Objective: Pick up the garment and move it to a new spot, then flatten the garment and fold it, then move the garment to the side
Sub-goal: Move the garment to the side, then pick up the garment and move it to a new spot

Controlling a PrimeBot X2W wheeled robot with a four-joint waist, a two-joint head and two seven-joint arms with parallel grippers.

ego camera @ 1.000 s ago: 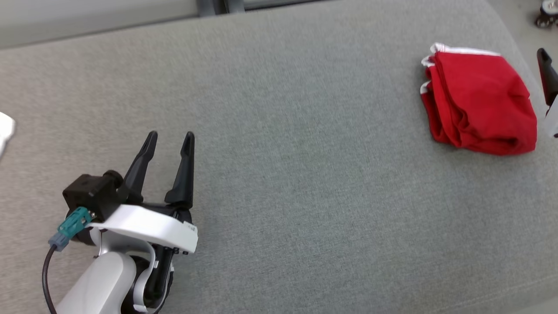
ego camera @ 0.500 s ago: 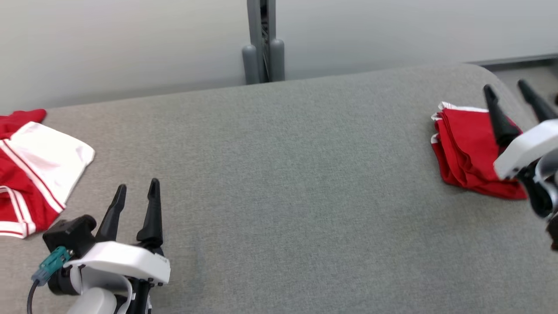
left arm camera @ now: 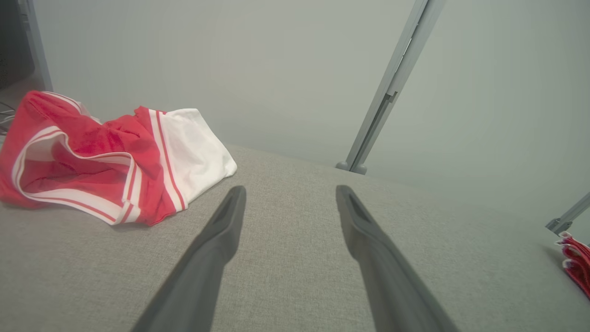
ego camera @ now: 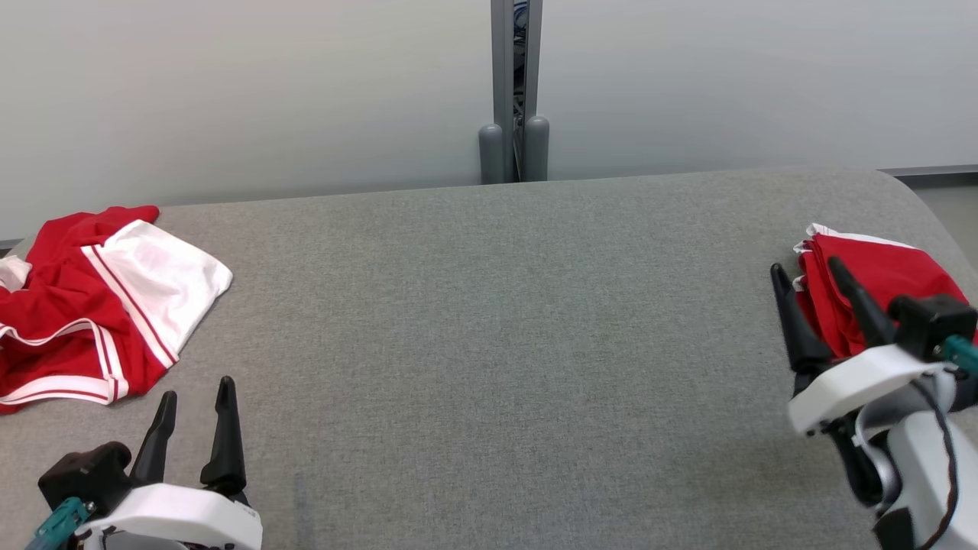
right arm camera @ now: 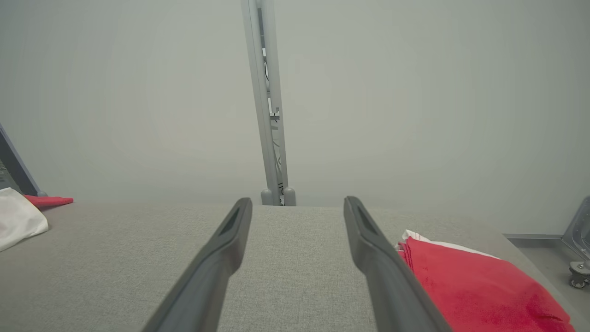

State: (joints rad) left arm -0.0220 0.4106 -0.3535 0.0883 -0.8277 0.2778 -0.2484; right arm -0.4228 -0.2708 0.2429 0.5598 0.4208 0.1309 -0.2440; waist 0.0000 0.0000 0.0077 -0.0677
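A folded red garment (ego camera: 886, 275) with a white edge lies at the far right of the grey padded table (ego camera: 497, 305); the right wrist view has it (right arm camera: 470, 286) just right of the fingers. My right gripper (ego camera: 804, 266) stands open and empty at its left edge, fingers pointing toward the wall; it (right arm camera: 297, 200) holds nothing. A crumpled red and white garment (ego camera: 99, 298) lies at the far left, also seen in the left wrist view (left arm camera: 106, 157). My left gripper (ego camera: 196, 389) is open and empty near the front edge, just right of that garment; its fingers (left arm camera: 290, 189) hover over bare table.
A pale wall runs behind the table, with a grey post (ego camera: 513, 92) at its middle. The table's right end curves down to the floor, where a caster (right arm camera: 578, 276) stands. Bare grey cloth stretches between the two garments.
The head camera has tilted up, bringing the wall and the left garment into view. My right gripper has come in at the lower right beside the folded garment. Both grippers stay open.
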